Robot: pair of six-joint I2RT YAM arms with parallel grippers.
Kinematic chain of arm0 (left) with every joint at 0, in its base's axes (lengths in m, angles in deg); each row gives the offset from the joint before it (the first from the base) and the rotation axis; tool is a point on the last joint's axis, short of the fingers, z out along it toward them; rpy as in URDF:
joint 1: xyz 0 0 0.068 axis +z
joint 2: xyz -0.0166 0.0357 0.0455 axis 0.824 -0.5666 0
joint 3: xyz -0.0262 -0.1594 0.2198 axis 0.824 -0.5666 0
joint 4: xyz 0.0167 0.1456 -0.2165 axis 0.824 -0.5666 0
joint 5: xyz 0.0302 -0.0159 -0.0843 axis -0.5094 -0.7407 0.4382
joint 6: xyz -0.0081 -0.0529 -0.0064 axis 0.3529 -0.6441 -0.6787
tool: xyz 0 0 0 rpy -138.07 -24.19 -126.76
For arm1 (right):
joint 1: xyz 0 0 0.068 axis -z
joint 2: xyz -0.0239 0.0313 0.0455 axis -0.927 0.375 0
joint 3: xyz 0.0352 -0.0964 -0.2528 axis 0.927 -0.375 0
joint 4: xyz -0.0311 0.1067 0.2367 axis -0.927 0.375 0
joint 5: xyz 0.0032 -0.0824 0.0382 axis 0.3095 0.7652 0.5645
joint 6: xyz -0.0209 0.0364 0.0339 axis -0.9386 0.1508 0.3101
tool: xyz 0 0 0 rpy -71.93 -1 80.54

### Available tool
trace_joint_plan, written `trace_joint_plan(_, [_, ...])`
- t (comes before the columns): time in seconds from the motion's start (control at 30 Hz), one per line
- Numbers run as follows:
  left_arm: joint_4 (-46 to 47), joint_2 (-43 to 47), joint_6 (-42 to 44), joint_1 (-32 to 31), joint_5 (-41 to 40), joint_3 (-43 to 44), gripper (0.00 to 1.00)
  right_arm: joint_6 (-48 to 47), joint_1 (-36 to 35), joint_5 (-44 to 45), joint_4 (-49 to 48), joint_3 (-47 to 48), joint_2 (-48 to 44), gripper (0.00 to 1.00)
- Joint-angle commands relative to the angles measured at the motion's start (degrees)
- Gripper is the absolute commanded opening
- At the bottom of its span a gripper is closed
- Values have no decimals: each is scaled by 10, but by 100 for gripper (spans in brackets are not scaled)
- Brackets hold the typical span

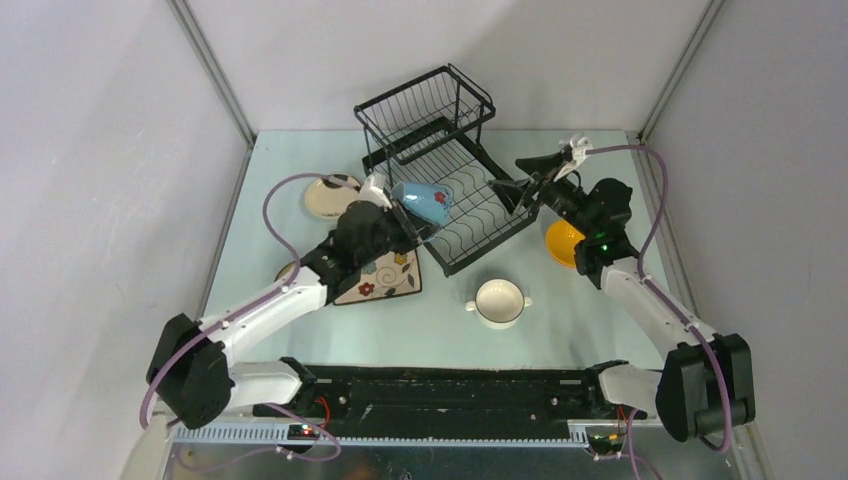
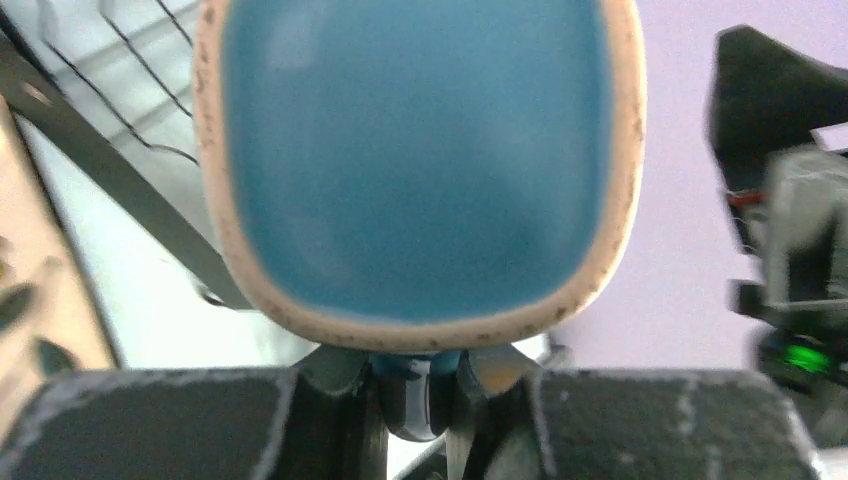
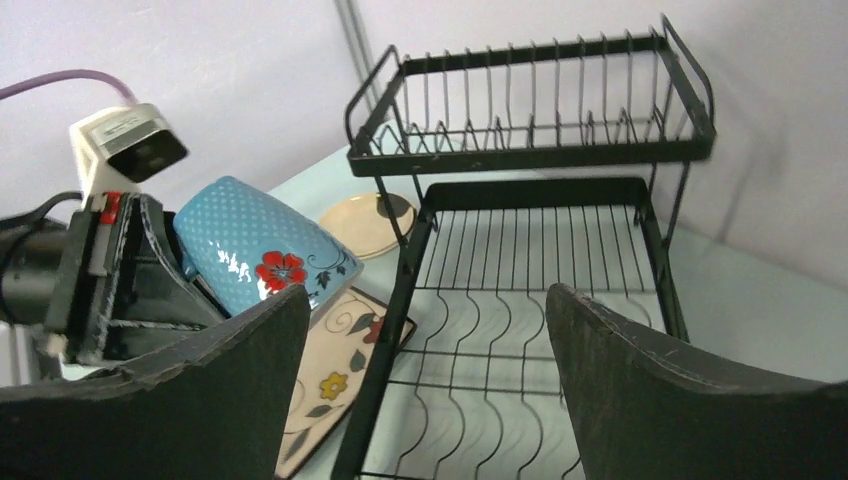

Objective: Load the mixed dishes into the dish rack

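Hanging on its side above the left edge of the dish rack's (image 1: 487, 160) lower tray (image 1: 480, 228), the blue mug (image 1: 422, 202) is pinched by its handle in the clenched left gripper (image 1: 398, 218), mouth toward the wrist. Whether it touches the wires cannot be told. The right gripper (image 1: 518, 178) hovers at the rack's right side, fingers spread wide and empty. A square floral plate (image 1: 385, 278) lies under the left arm, a round cream plate (image 1: 332, 197) beside the rack's left. The yellow bowl (image 1: 560, 240) sits by the table's right edge, the white two-handled cup (image 1: 498, 301) nearer the arms' bases.
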Motion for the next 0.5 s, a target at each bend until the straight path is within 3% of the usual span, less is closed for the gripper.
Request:
trace_joint_plan(0.0, [-111, -44, 225, -52, -224, 97, 0, 105, -2, 100, 85, -1, -41, 90])
trace_joint_plan(0.1, [-100, -90, 274, -68, -290, 125, 0, 92, -8, 150, 158, -4, -75, 91])
trace_joint_plan(0.27, [-158, -213, 338, -70, -318, 238, 0, 94, -2, 215, 244, -12, -139, 90])
trace_joint_plan(0.47, [-170, -314, 395, -72, -333, 325, 0, 113, 25, 239, 269, -43, -185, 90])
